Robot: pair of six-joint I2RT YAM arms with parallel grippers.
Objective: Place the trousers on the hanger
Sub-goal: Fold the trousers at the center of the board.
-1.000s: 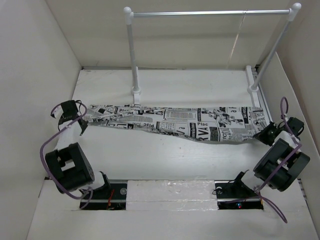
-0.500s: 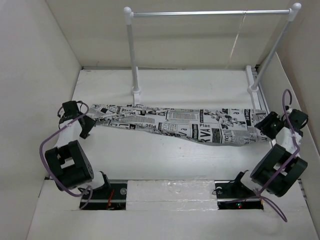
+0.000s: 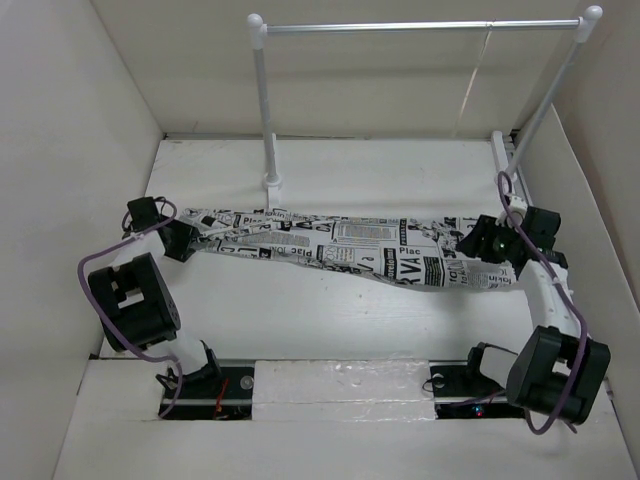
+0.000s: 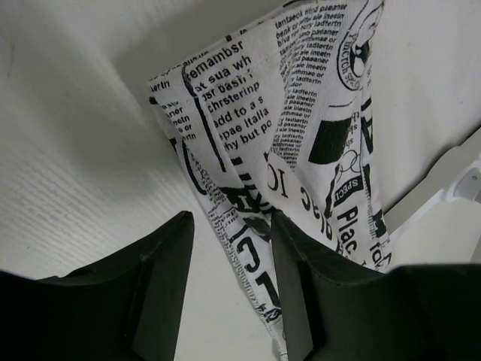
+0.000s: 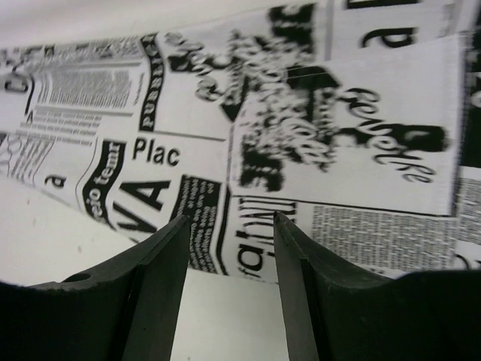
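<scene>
So it's a plain white table (image 3: 330, 320), matte top. The clothes rail (image 3: 420, 27) stands on it toward the back, with both white posts planted on small feet right on the tabletop. Just in front of those feet the trousers (image 3: 350, 250) lie flat on the table, stretched sideways in one long strip. They start well left of the rail's left post and end roughly below its right post. The cloth's a bit rumpled, with folds along the edge facing away from the rail. Way further out from the rail, at the table's near edge, two black base plates (image 3: 215, 385) sit side by side, well apart from the trousers.
</scene>
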